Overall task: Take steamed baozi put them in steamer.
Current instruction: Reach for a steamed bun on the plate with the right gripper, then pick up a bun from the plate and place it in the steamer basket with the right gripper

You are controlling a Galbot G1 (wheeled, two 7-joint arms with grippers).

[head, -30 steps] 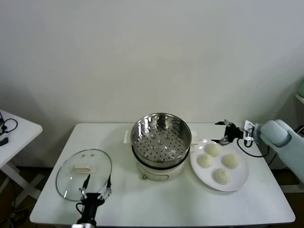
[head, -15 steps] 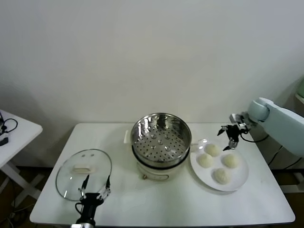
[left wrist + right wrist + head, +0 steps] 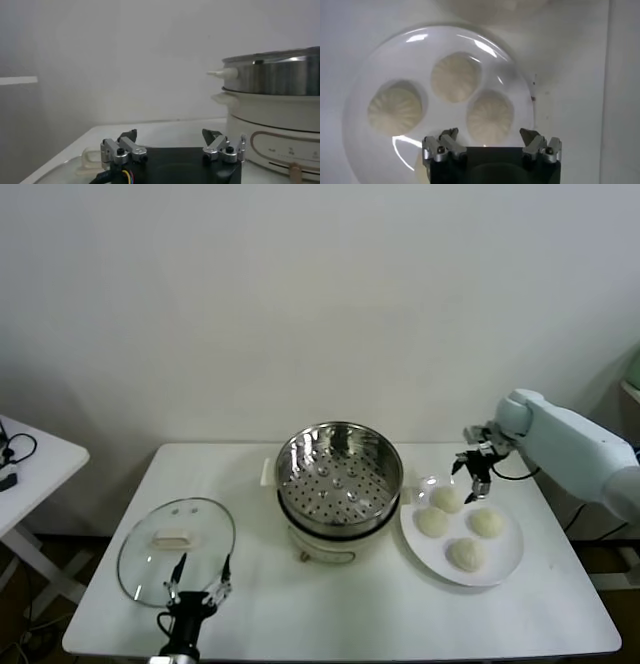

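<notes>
- The right tool point(image 3: 472, 478) hangs with its fingers spread apart and nothing between them, above the far edge of the white plate point(image 3: 505, 563), pointing down.
- In the right wrist view the same tool point(image 3: 491, 144) looks straight down on the plate point(image 3: 365, 75), its two fingers either side of one bun point(image 3: 490, 118), not touching it.
- Four buns point(image 3: 447, 500) lie on the plate, grouped close together; all four show in the right wrist view, one only partly.
- The plate sits on the table point(image 3: 560, 604) just to the right of the steamer point(image 3: 338, 474), whose steel basket holds no bun.
- The left tool point(image 3: 197, 586) rests low at the near left of the table, fingers apart, by the near edge of the glass lid point(image 3: 175, 544).
</notes>
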